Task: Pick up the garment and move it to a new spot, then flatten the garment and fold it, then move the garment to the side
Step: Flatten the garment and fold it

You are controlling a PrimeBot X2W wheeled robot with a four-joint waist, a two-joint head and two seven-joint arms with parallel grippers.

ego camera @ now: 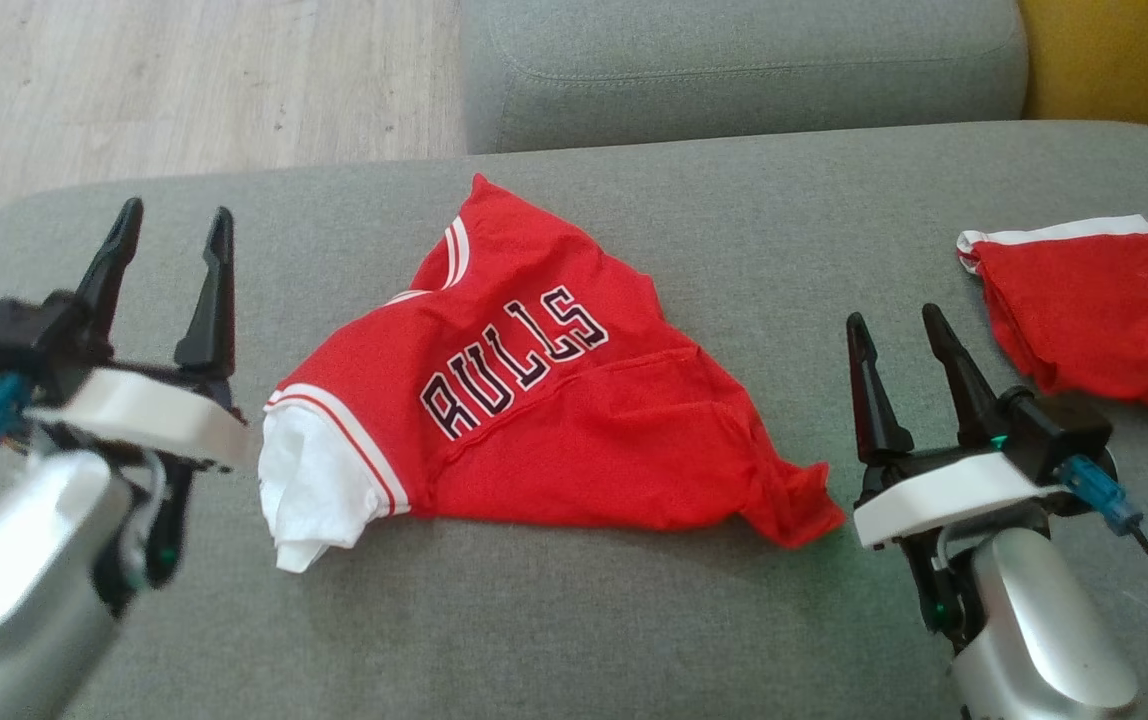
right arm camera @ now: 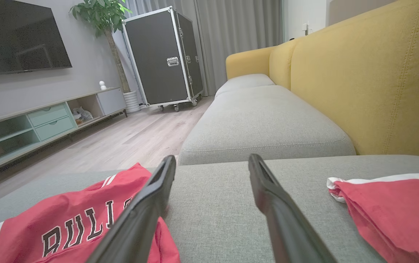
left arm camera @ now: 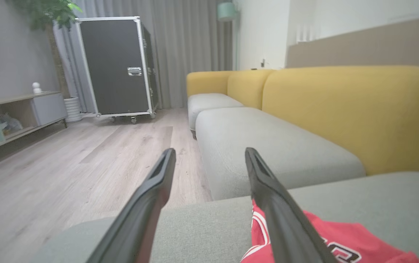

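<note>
Two pincers, both mine, stand spread wide, their long, dark, tapering fingers well apart. My left pincer (ego camera: 179,212) hangs over the left end of the sofa cushion (ego camera: 634,620), near the garment's white sleeve (ego camera: 309,490) but apart from it; the silvery forearm behind it is blurred. My right pincer (ego camera: 894,318) hangs toward the cushion's right end, between the garment's pointed lower corner and a second red piece (ego camera: 1094,310).

The garment (ego camera: 554,430), a red jersey of thin, smooth knit, lies in the middle of the cushion in a roughly triangular heap. It is creased. A seam ridge runs under the lettering, and one corner is bunched into a crumpled point just beside my right pincer. Black block letters edged in white slant across the chest. Striped white-and-red trim shows near the peak that points at the cushion's far edge. The sleeve is soft white cloth, folded on itself, with a red-and-white band where it meets the body.

The second red piece, with a white band along its upper edge, lies rumpled at the cushion's right edge, well apart from the jersey.

The cushion is coarse grey weave with rounded corners. Beyond its far edge are a neighbouring seat (ego camera: 734,70) in the same grey with a stitched seam, a mustard-yellow backrest (ego camera: 1114,60) and a pale wood-plank floor (ego camera: 184,90).
</note>
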